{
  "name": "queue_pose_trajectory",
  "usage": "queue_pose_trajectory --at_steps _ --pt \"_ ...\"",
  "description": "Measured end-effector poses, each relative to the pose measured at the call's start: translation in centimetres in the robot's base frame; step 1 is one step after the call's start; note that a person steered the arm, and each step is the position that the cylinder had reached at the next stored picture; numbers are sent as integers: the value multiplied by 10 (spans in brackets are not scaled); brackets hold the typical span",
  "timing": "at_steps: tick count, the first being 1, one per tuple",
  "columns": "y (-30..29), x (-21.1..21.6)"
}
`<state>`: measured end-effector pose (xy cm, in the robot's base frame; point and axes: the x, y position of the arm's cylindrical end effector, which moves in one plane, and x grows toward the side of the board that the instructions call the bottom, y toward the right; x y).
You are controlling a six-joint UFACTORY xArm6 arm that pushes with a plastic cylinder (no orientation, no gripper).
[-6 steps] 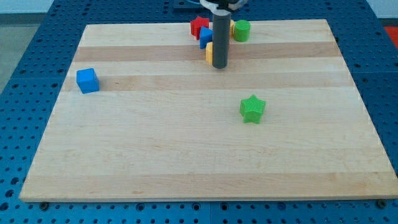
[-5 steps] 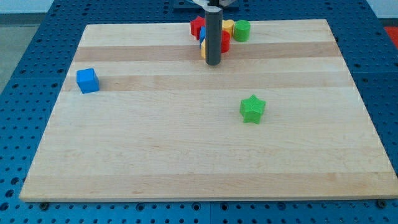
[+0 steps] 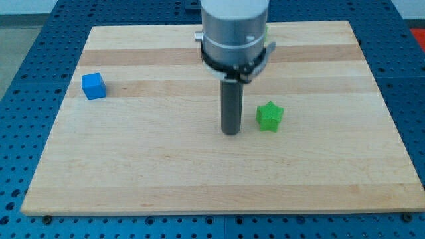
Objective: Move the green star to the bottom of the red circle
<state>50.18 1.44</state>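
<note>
You have no jaws on this arm, so there is no wide, narrow or holding state to read: it ends in a straight dark rod, and my tip (image 3: 231, 132) rests on the pale wooden bench (image 3: 166, 172) near the middle of the view. The small green star-shaped block (image 3: 269, 116) sits just to the view's right of my tip, close beside it with a narrow strip of bare wood showing between the two. Well away at the view's left lies the small blue cube-shaped block (image 3: 93, 85), apart from everything else. The arm's wide grey cylindrical body (image 3: 234, 30) covers the middle of the view's top edge, so you cannot see the red circle there; it is hidden.
</note>
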Motion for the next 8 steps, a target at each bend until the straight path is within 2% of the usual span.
queue_pose_trajectory --at_steps 1,2,5,8 --pt "19 23" --pt "48 23" --pt "90 -14" --pt "64 -61"
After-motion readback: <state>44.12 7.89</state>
